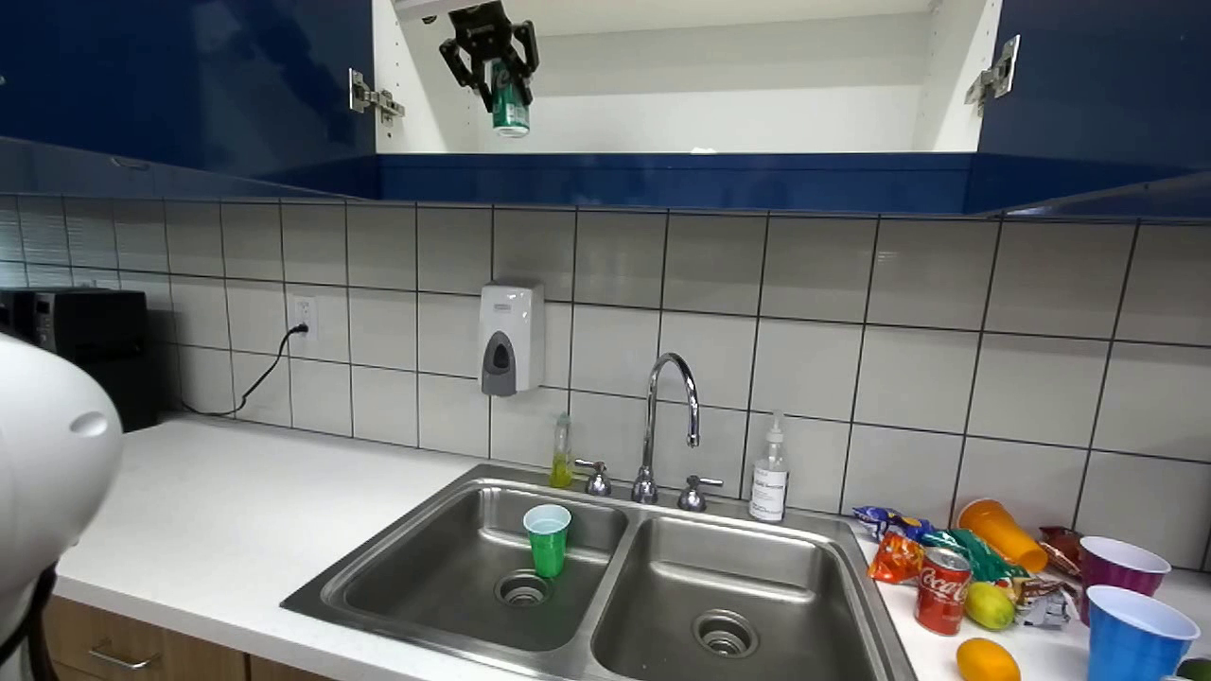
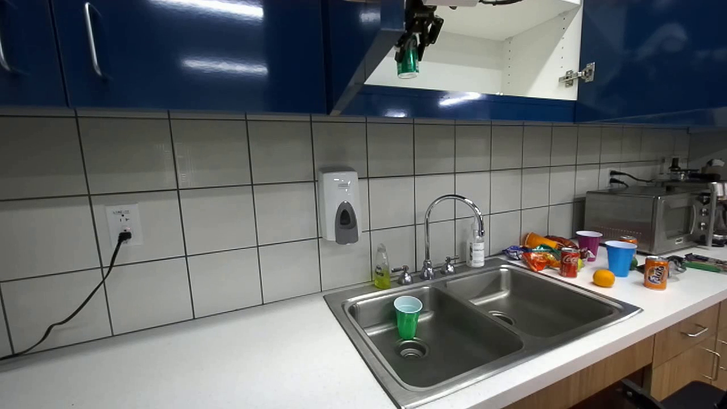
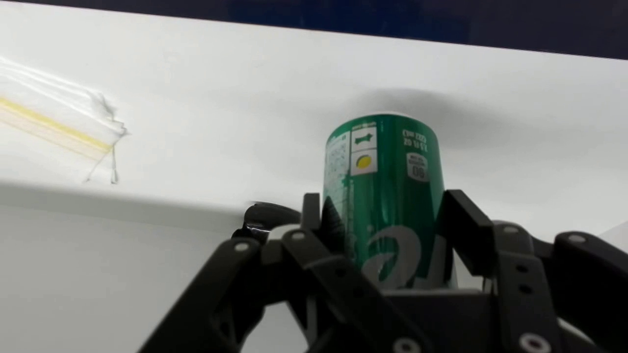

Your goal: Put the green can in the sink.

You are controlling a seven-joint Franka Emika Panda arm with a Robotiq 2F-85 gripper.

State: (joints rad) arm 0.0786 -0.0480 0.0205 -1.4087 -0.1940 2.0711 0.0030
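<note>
Pointing down at a strong tilt, the fingers [image 3: 463, 228] are clamped on the can [image 3: 385, 196] above the shelf [image 3: 221, 122], toward its left end in both exterior views, while the white arm [image 1: 52, 454] overlaps the bench's [image 1: 265, 501] front edge in an exterior view.

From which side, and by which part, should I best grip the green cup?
Probably by the rim, from above: the green cup stands upright, mouth up, so the jaws could straddle its wall; the surrounding sink basin may hinder side access. The held green can must be set down first.
</note>
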